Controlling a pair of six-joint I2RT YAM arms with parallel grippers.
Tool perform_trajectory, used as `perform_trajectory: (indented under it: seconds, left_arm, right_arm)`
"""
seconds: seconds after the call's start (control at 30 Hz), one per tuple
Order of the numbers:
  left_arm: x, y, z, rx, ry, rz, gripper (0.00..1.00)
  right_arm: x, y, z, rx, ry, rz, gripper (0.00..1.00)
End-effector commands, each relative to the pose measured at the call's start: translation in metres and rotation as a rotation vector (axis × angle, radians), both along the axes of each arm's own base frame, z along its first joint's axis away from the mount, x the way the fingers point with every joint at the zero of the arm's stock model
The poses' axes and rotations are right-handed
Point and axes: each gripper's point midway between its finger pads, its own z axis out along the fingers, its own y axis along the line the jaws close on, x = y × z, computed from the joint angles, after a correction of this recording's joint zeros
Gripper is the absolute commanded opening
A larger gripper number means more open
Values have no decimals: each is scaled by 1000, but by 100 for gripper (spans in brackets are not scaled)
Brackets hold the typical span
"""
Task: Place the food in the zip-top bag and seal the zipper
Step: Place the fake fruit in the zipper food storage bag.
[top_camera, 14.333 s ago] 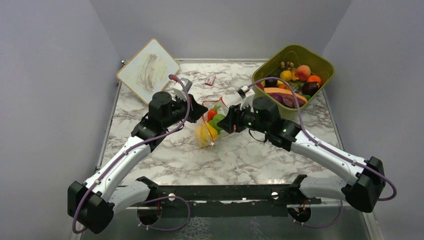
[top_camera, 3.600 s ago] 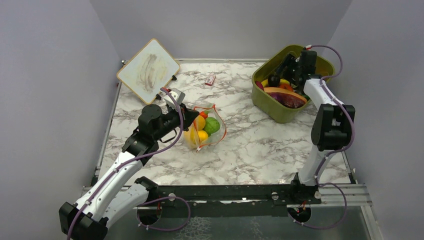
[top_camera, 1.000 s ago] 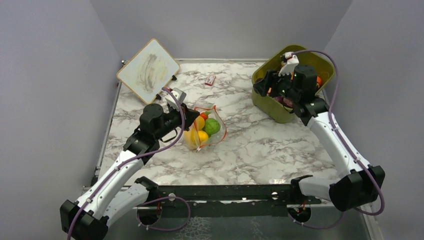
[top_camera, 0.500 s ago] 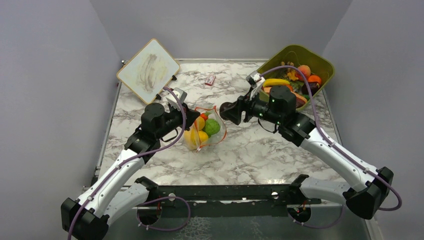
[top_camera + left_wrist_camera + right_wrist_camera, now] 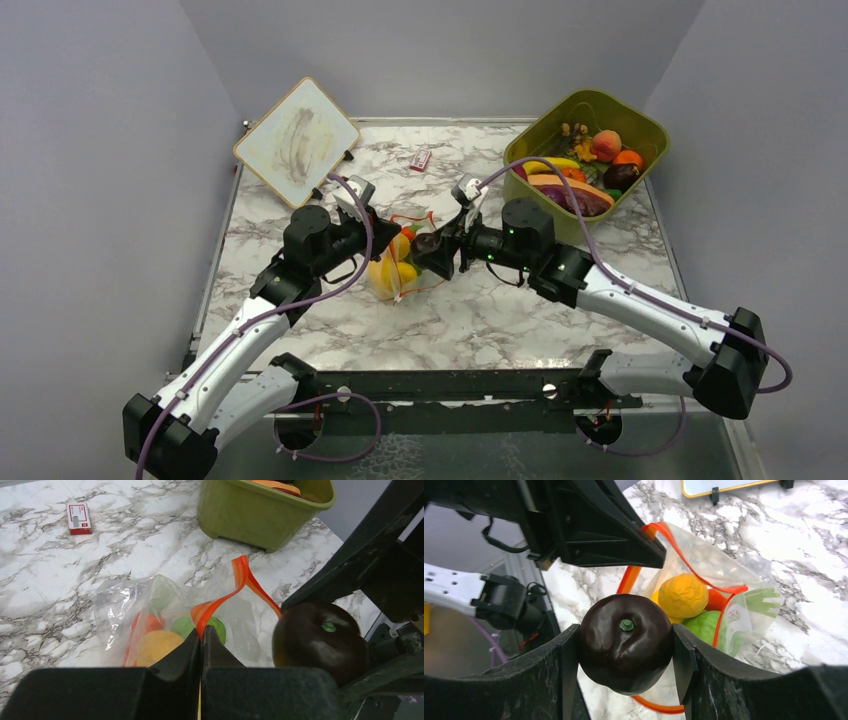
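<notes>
Right gripper [image 5: 625, 631] clamps the dark plum [image 5: 624, 652], poised right over the bag [image 5: 716, 562], whose mouth gapes just ahead and below. Left gripper [image 5: 201, 636] pinches the zipper [image 5: 241, 577], holding that mouth up.

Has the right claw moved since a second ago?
Yes. The right claw went left, from the tub to the bag, carrying a dark fruit.

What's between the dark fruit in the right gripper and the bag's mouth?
Nothing visible. The dark fruit in the right gripper hangs at the zip-top bag's mouth, held open by the left gripper pinching the zipper.
</notes>
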Motion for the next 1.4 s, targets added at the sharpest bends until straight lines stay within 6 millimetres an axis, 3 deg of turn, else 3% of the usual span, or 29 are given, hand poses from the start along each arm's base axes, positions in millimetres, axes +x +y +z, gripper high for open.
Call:
perform_trajectory:
  seconds: [0.0, 0.43, 0.73, 1.13, 1.37]
  left_arm:
    - [-1, -5, 15, -35, -44, -27, 0]
    - [-2, -5, 16, -35, -48, -31, 0]
    - [-4, -7, 15, -36, -42, -49, 0]
    - [-7, -14, 15, -49, -34, -89, 0]
    - [-7, -12, 15, -47, -38, -83, 0]
  right_arm:
    - [20, 10, 8, 13, -118, -42, 51]
    - [58, 24, -32, -113, -264, -105, 53]
    - [73, 17, -59, -135, -371, -167, 54]
    - [76, 34, -42, 2, -498, -143, 55]
    - [94, 41, -67, -29, -520, -189, 66]
